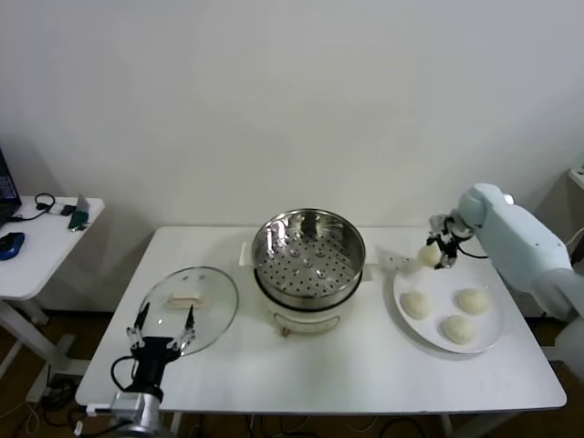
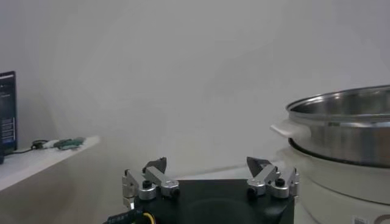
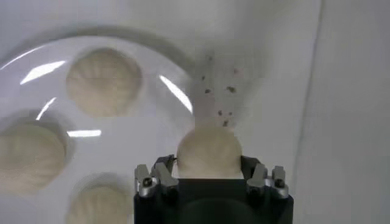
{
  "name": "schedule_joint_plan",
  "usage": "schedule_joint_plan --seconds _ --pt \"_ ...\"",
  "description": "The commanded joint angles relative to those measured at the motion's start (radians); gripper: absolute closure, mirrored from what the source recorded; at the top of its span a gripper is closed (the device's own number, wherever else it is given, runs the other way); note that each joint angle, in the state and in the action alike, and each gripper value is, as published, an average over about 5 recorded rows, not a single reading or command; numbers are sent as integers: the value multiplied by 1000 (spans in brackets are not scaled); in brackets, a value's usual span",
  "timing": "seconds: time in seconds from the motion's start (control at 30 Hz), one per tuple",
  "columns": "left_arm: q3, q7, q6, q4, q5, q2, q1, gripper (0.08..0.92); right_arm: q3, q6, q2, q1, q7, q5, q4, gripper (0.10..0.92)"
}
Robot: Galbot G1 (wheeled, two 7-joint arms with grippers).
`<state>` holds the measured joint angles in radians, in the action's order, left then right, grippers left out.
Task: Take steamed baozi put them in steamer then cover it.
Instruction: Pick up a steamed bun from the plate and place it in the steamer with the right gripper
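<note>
A cream-white baozi (image 1: 429, 255) (image 3: 209, 153) hangs just above the far left rim of the white plate (image 1: 401, 290), and my right gripper (image 1: 439, 250) (image 3: 208, 167) is shut on it. Three more baozi (image 1: 415, 304) (image 1: 473, 300) (image 1: 458, 329) lie on that plate. The shiny steel steamer (image 1: 308, 258) (image 2: 341, 131) stands at the table's middle on its white base, its perforated tray bare. The glass cover (image 1: 189, 307) lies flat to the steamer's left. My left gripper (image 1: 162, 330) (image 2: 209, 172) stands open at the cover's near edge, with nothing between its fingers.
A white side table (image 1: 41, 239) with a blue mouse (image 1: 11, 244) and cables stands to the left. The plate lies close to the table's right edge. The white wall runs close behind the table.
</note>
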<state>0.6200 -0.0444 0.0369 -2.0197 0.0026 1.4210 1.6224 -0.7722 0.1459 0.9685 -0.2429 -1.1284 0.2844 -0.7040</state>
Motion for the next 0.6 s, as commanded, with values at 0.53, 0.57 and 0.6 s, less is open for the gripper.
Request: schedule_joint_plan --seconds 0.53,0.57,0.6 --pt "-2 2 7 -9 -6 -6 22 177 -461 239 271 -442 8 25 -393 321" --pt "-4 2 8 -6 -7 -7 25 177 -454 248 288 -425 11 48 -393 321" --pt "-6 2 10 -2 -8 -7 28 177 -447 258 303 -409 13 71 -391 321"
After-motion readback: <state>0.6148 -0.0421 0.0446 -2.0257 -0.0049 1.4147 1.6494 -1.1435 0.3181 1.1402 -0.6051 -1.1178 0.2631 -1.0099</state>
